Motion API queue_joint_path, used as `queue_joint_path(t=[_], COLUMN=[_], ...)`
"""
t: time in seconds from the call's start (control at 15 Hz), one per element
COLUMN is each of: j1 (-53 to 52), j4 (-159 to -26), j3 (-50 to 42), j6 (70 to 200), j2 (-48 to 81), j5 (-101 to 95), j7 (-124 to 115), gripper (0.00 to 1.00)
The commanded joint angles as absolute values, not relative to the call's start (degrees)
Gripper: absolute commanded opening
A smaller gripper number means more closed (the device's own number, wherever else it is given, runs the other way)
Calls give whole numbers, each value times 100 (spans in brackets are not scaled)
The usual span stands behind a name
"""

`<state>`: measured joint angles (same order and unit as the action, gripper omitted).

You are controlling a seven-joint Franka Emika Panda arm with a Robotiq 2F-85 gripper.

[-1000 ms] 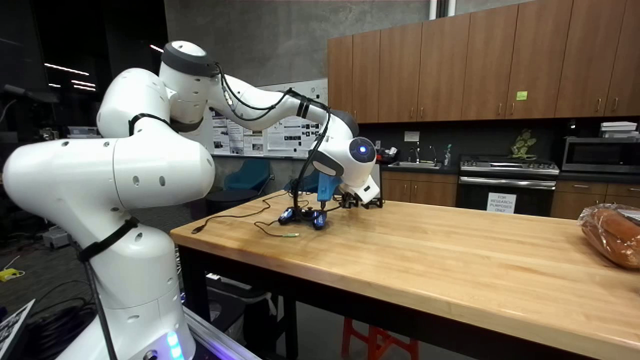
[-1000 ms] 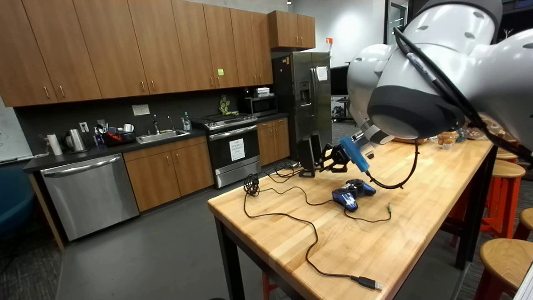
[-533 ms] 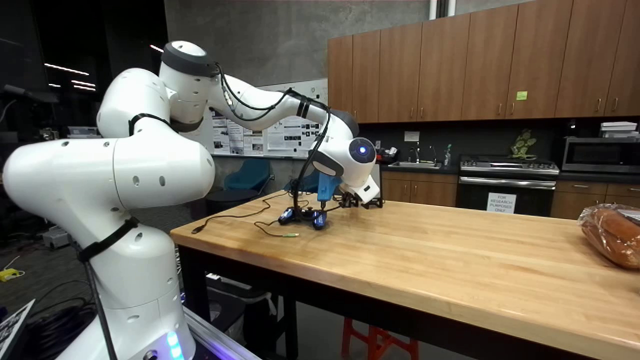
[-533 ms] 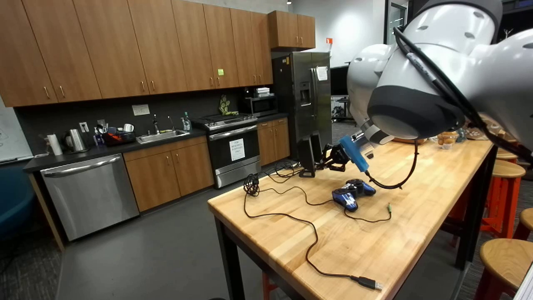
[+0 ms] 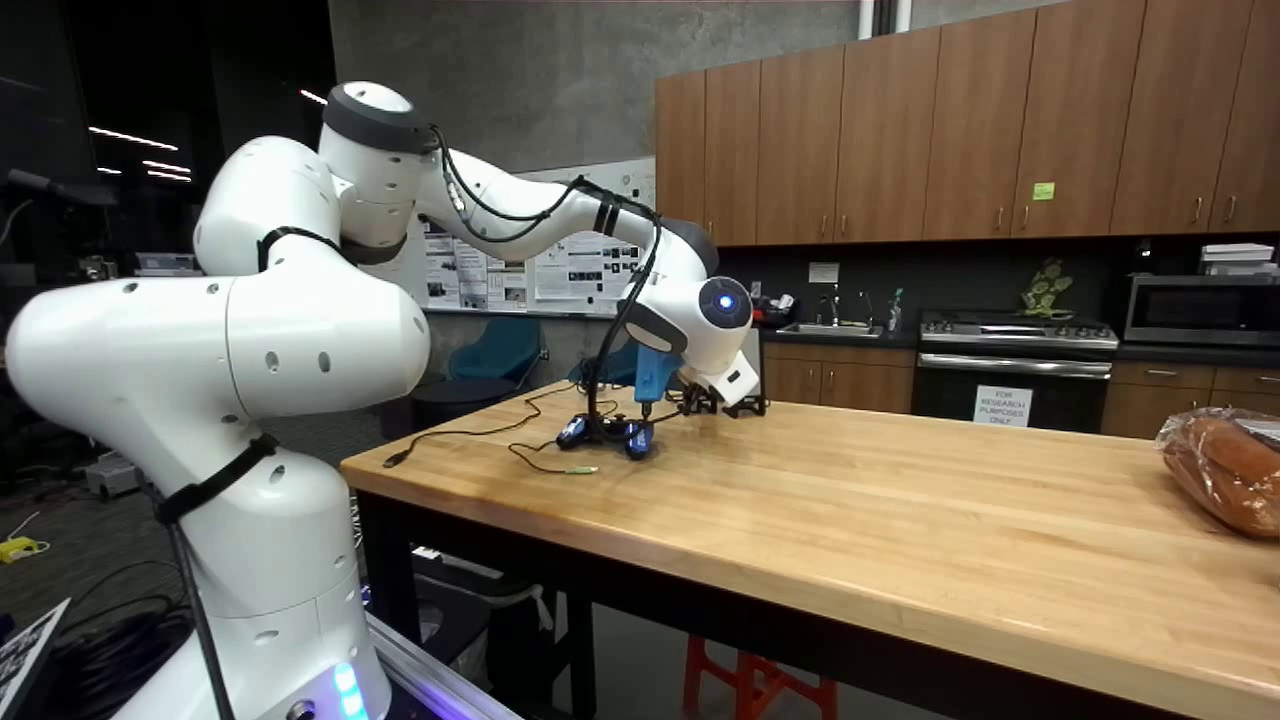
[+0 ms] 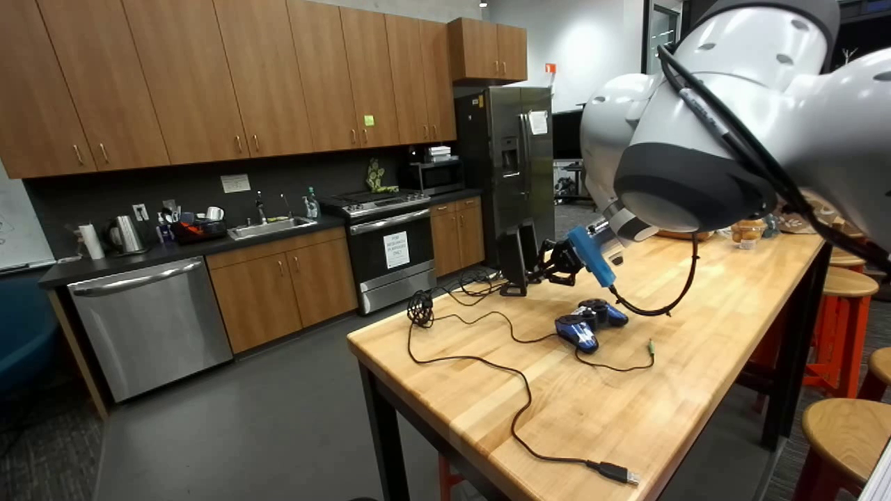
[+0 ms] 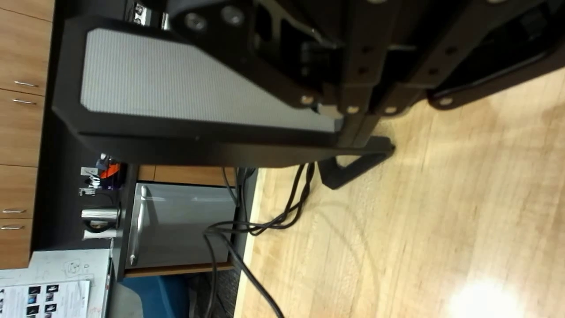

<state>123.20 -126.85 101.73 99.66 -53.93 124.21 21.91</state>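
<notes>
Your claw [image 7: 359, 130] clenched, fingertips [image 7: 351, 132] together, overlapping lower end of gray-mesh black speaker [image 7: 207, 84] in wrist view; no firm hold on it shows. In both exterior views, speaker stands on far side of blue game controller [image 6: 578, 332] on wooden table [image 6: 626, 410], claw just beside it. Step in hand, likely: closing at speaker; next move calls for you to check contact before moving. Since one second ago: claw tighter, controller unmoved.

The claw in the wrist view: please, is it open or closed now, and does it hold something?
Claw: closed, with nothing visible in its grip; whether it touches the grey-faced black panel cannot be told.
</notes>
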Motion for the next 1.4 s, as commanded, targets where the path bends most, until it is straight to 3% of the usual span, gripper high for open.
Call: queue_joint_path(t=[0.0, 1.33], j1=[12340, 12426], j4=[-12717, -12686], j3=[10080, 10064], j6=[9787, 9639], j2=[-5416, -5569], j5=[12493, 12658], j7=[2333, 3310], gripper=[0, 0])
